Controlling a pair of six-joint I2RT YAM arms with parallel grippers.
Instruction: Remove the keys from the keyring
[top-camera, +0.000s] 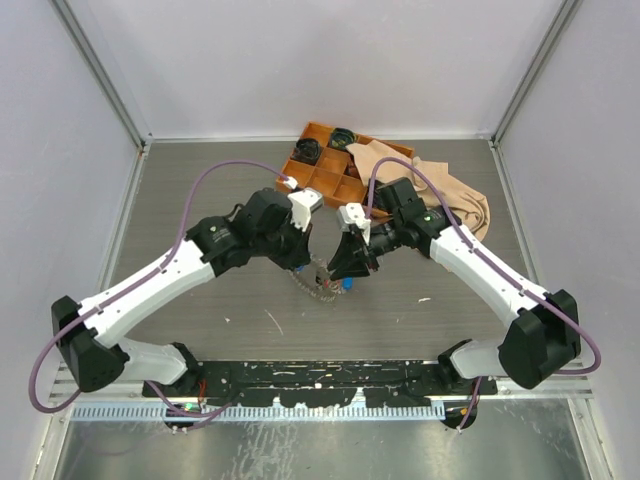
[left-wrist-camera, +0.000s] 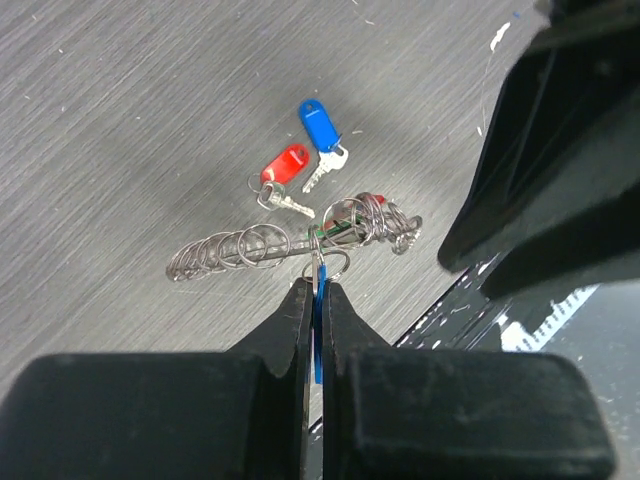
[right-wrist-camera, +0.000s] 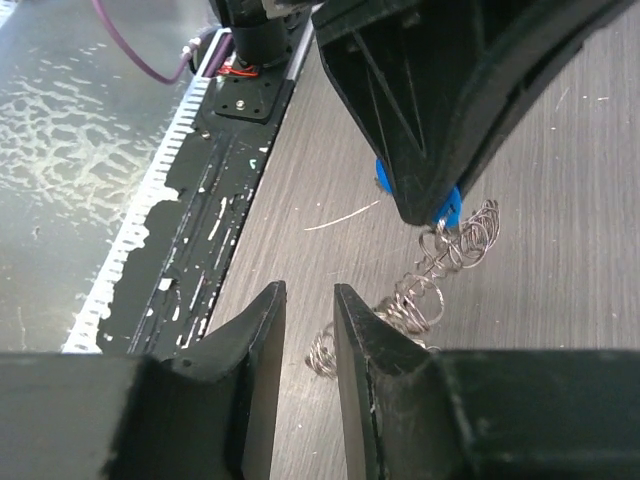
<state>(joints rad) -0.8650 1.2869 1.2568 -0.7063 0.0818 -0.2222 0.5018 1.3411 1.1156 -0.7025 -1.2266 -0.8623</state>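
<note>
The keyring (left-wrist-camera: 262, 244) hangs edge-on well above the table, a silvery bar strung with several small rings and a green-capped key. My left gripper (left-wrist-camera: 317, 285) is shut on a blue-capped key (left-wrist-camera: 318, 300) that still hangs on the ring. Beyond the ring, a red-capped key (left-wrist-camera: 285, 166) and a blue-capped key (left-wrist-camera: 320, 127) lie loose on the table. My right gripper (right-wrist-camera: 308, 290) is open with nothing between its fingers, raised beside the left gripper at the keyring. In the top view both grippers meet over the keyring (top-camera: 315, 288).
An orange compartment tray (top-camera: 322, 180) stands at the back, with a beige cloth (top-camera: 450, 195) draped beside it. The black base rail (top-camera: 320, 378) runs along the near edge. Grey walls close in the left, right and back.
</note>
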